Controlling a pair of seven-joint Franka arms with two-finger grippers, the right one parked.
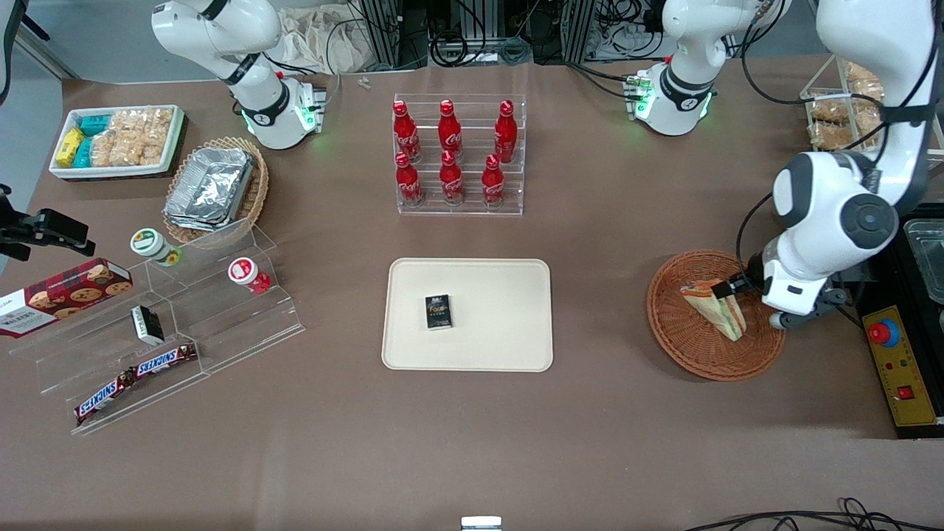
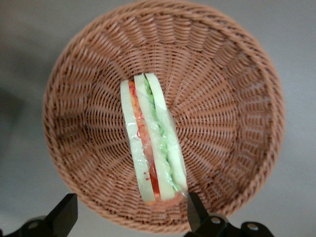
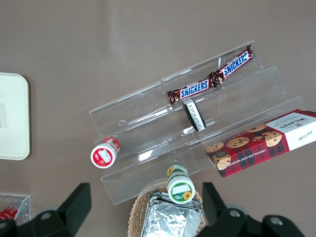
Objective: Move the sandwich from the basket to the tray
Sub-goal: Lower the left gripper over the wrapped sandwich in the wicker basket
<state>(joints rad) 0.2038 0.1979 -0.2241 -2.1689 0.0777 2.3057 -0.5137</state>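
Note:
The sandwich (image 1: 717, 307) lies in the round reddish-brown basket (image 1: 675, 335) toward the working arm's end of the table. In the left wrist view it stands on edge (image 2: 153, 143) in the basket (image 2: 222, 98), showing pale bread with orange, green and red layers. My left gripper (image 1: 728, 288) is well above the basket, at the sandwich's end farther from the front camera. It is open (image 2: 129, 213), with the fingers wide apart; one finger (image 2: 195, 210) lines up with the sandwich's corner in the wrist view, but is still well above it. The cream tray (image 1: 509, 335) lies mid-table.
A small black box (image 1: 438, 311) lies on the tray. A rack of red bottles (image 1: 457, 155) stands farther back. A control box with a red button (image 1: 883, 333) sits beside the basket. Acrylic shelves with snacks (image 1: 158, 346) lie toward the parked arm's end.

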